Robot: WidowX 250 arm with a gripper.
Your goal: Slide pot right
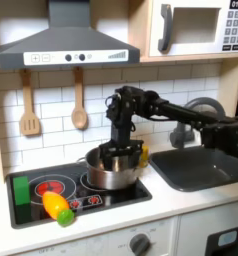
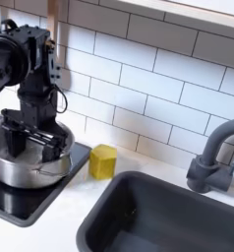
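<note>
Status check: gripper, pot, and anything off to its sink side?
Gripper down inside pot, jaw state unclear. Pot on stove burner nearest the sink. Yellow block close beside pot on the sink side.

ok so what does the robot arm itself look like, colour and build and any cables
The arm is matte black throughout, built from boxy, blocky segments joined at chunky motor joints. In the second exterior view, thin black cables loop along the outside of its upper section. The tool at the end is black too, with flat, slim fingers under a squarish block. No markings are legible at this resolution.
</note>
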